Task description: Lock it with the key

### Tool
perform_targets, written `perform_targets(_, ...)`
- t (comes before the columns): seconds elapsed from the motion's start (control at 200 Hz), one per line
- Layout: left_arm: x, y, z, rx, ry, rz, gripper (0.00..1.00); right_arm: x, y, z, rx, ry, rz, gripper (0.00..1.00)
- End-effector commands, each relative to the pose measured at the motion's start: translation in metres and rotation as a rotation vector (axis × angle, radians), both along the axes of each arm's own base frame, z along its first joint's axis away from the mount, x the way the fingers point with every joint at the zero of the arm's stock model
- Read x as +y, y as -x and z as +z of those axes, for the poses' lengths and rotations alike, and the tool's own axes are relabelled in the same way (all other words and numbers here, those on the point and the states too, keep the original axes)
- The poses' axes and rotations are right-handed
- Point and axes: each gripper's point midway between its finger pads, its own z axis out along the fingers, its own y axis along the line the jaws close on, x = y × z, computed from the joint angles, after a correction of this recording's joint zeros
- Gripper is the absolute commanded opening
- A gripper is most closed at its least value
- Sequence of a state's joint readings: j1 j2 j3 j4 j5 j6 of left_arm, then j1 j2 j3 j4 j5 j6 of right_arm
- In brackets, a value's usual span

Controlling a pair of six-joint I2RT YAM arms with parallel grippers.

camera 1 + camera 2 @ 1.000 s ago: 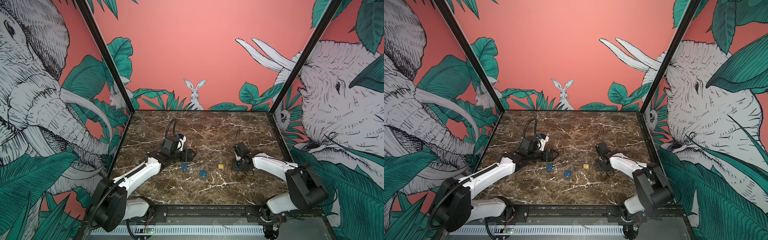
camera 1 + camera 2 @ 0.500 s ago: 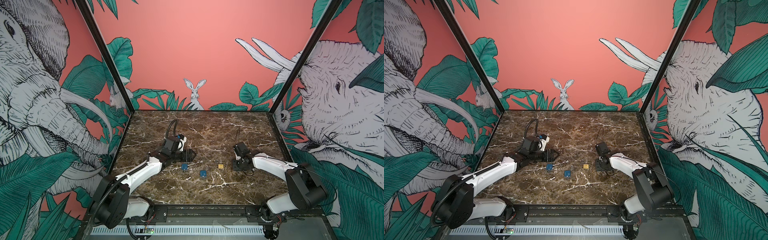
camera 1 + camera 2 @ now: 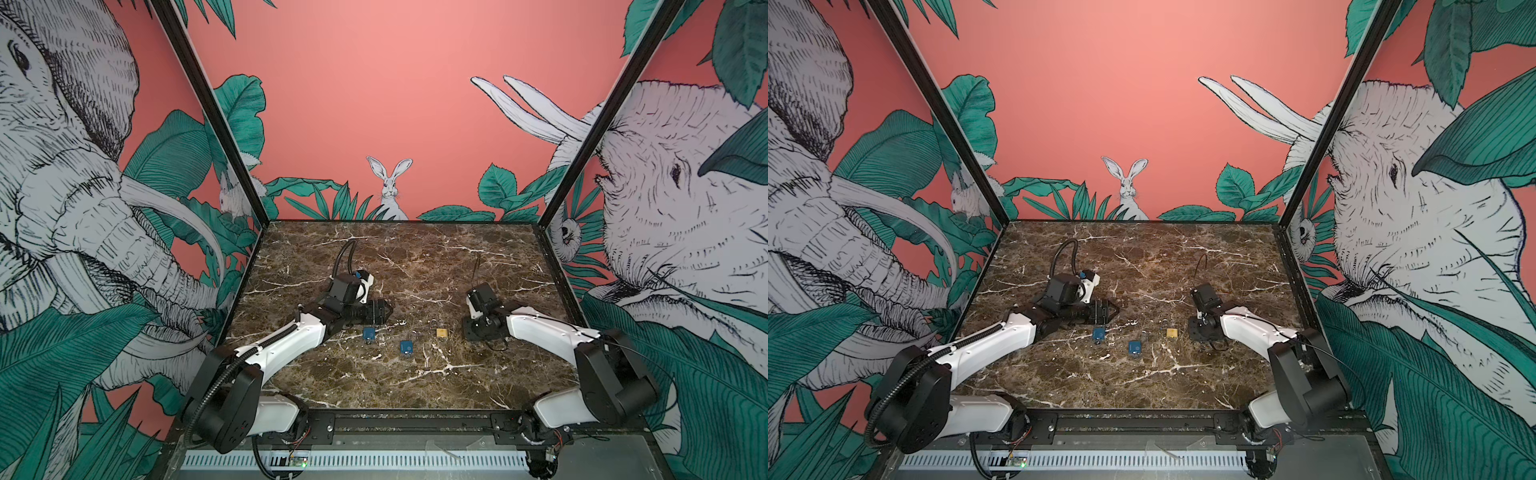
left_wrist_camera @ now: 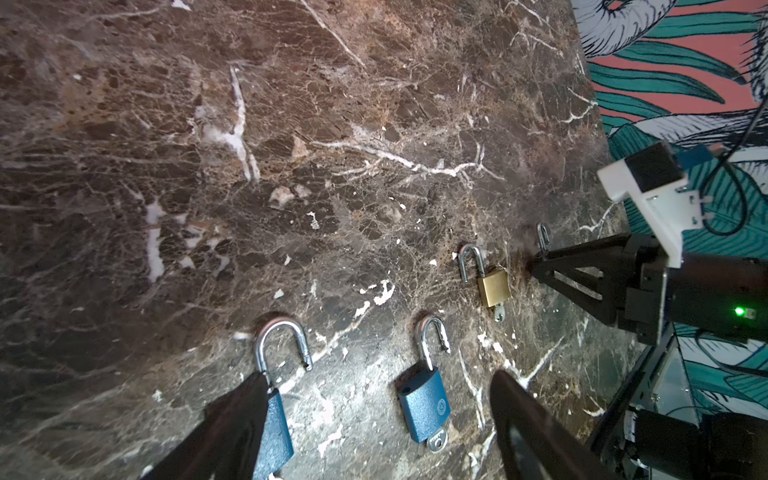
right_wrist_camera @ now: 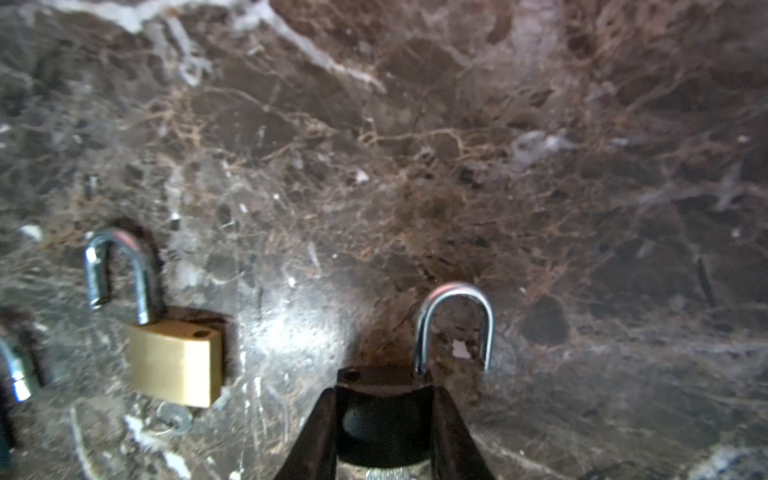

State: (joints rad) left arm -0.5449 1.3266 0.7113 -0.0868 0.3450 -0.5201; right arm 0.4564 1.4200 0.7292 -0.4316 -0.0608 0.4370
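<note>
Dark brown veined marble tabletop [image 3: 415, 257] carries four padlocks. The right gripper [image 5: 384, 390] is clamped around a small black padlock [image 5: 382, 424] with its silver shackle sprung open, just beside the little brass padlock [image 5: 174, 361]. On the brass padlock's other side, the left gripper [image 4: 379, 376] hovers empty, fingers spread wide, over a near blue padlock [image 4: 424, 405] and a farther blue padlock [image 4: 276, 432].

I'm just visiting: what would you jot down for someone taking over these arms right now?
Left gripper: open, empty, near the left blue padlock and the keyed blue padlock.
Right gripper: closed on the black padlock, on the table.
Brass padlock, key in, lies between blue and black.
Done: none locked; all four shackles open.
Left, probably: press shackles shut, turn keys.
</note>
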Motion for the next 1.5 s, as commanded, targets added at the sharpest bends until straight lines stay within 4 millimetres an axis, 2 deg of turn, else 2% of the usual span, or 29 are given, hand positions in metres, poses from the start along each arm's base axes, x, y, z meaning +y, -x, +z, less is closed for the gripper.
perform_targets(0.0, -0.013, -0.001, 0.009, -0.001, 0.066, -0.024, 0.84, 0.023, -0.009, 0.033, -0.073, -0.075, 0.085, 0.24)
perform_targets(0.16, -0.032, -0.003, 0.017, 0.017, 0.147, -0.052, 0.79, 0.054, -0.009, 0.062, -0.125, -0.136, 0.186, 0.24)
perform_targets(0.265, -0.044, -0.007, 0.020, 0.036, 0.207, -0.064, 0.77, 0.087, -0.005, 0.080, -0.165, -0.196, 0.282, 0.24)
perform_targets(0.385, -0.055, -0.011, 0.027, 0.051, 0.267, -0.074, 0.76, 0.126, 0.008, 0.099, -0.204, -0.253, 0.435, 0.25)
perform_targets(0.605, -0.062, -0.011, 0.035, 0.058, 0.309, -0.082, 0.75, 0.159, 0.021, 0.108, -0.261, -0.277, 0.588, 0.25)
perform_targets(0.815, -0.066, -0.007, 0.036, 0.066, 0.316, -0.085, 0.73, 0.174, 0.022, 0.112, -0.283, -0.222, 0.654, 0.25)
perform_targets(1.07, -0.072, -0.005, 0.031, 0.090, 0.351, -0.089, 0.67, 0.182, 0.020, 0.106, -0.273, -0.145, 0.687, 0.26)
perform_targets(1.496, -0.080, 0.000, 0.025, 0.127, 0.364, -0.130, 0.47, 0.187, 0.012, 0.104, -0.294, -0.094, 0.672, 0.28)
